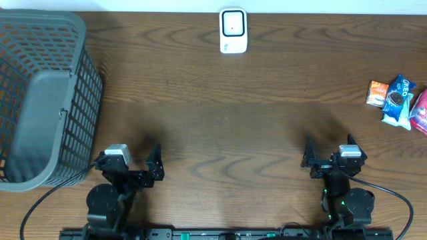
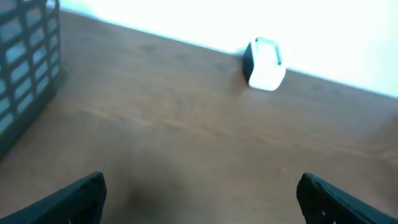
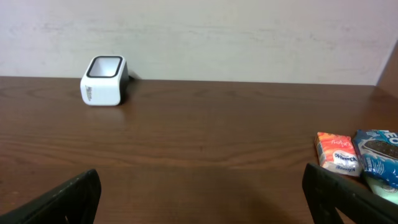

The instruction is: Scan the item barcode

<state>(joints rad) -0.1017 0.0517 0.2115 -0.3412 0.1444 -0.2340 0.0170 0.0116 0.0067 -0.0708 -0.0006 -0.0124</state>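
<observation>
Both grippers empty, jaws spread wide, at near edge of wooden table [image 1: 220, 120]: left gripper [image 1: 155, 165], right gripper [image 1: 308, 159]. Snack packs clustered at far right, well apart from both. Blue pack [image 1: 398, 99] reads "OREO". Orange pack [image 3: 336, 151] just beside it, script too small to read. Red pack [image 1: 421, 112] cut by frame edge. White scanner [image 1: 233, 30] at far edge, centre; side marking unreadable. Dark mesh basket [image 1: 40, 100] at left.
</observation>
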